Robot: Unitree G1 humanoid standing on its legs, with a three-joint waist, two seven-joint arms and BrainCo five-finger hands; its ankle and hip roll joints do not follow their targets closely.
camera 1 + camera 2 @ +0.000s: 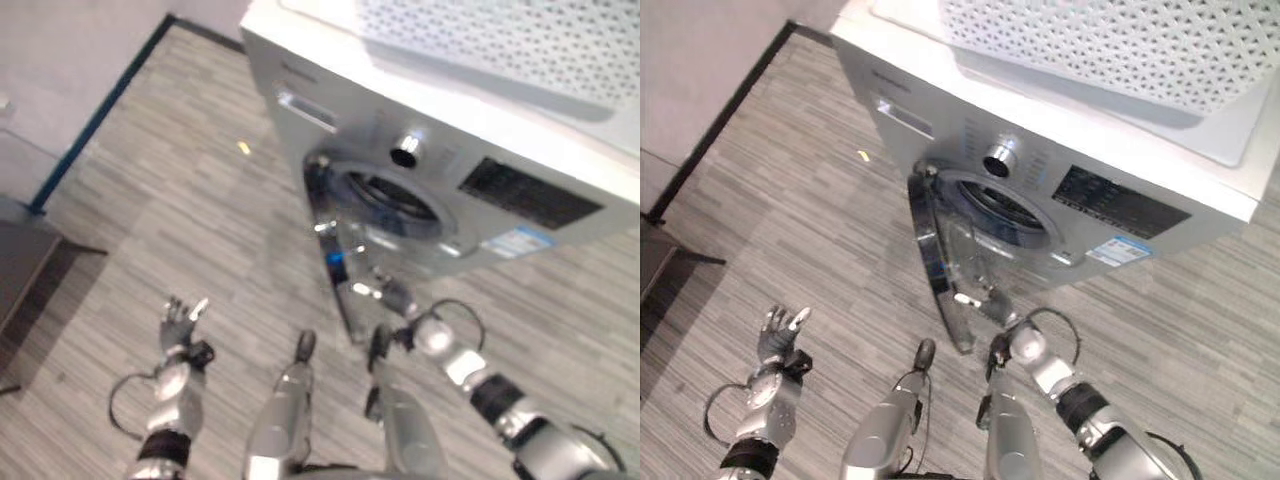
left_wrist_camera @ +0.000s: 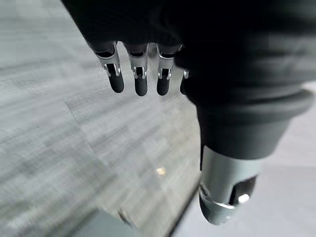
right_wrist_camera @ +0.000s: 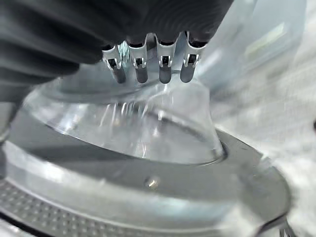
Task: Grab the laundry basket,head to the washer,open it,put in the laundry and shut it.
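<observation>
The right hand rests straight fingers against the open washer door. The left hand hangs open, holding nothing. The basket on the washer is cut off.

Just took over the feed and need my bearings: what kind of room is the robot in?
Probably a laundry area or a test room set up as one. A front-load washer stands on grey plank floor, its door swung open, and a white perforated basket sits on top.

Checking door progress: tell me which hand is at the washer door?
The right hand, fingers against the open washer door; the left hand hangs open over the floor.
</observation>
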